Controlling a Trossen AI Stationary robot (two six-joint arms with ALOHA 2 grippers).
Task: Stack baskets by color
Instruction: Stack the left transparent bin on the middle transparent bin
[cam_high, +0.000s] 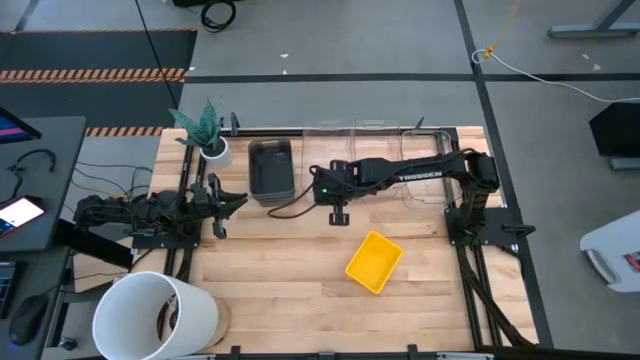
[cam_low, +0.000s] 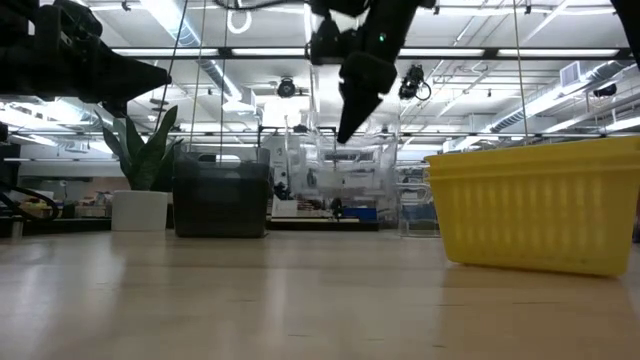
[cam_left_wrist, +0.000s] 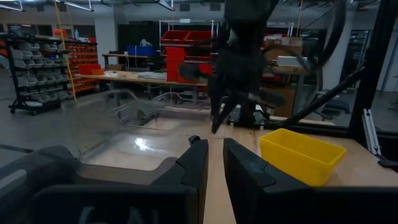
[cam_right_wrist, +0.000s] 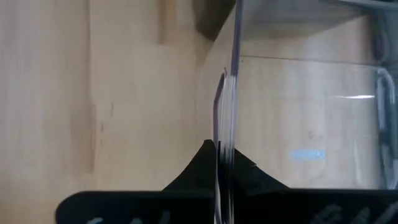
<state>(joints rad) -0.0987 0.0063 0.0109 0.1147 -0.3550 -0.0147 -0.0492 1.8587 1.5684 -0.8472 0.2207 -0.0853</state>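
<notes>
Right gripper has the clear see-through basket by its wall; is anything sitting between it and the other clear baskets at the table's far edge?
Nothing visible. The right gripper is shut on the clear see-through basket's wall. The other clear baskets lie just beyond; the translucent dark grey basket stands off to the side.

1. Yellow basket (cam_high: 374, 262): bright, ribbed sides, sits upright and empty, turned at an angle, alone near the front middle of the bench.
2. Dark grey basket (cam_high: 270, 167): translucent, upright toward the back, looks like a stack.
3. Clear basket (cam_right_wrist: 298, 112): see-through, its thin wall pinched in the right fingers, lifted.
</notes>
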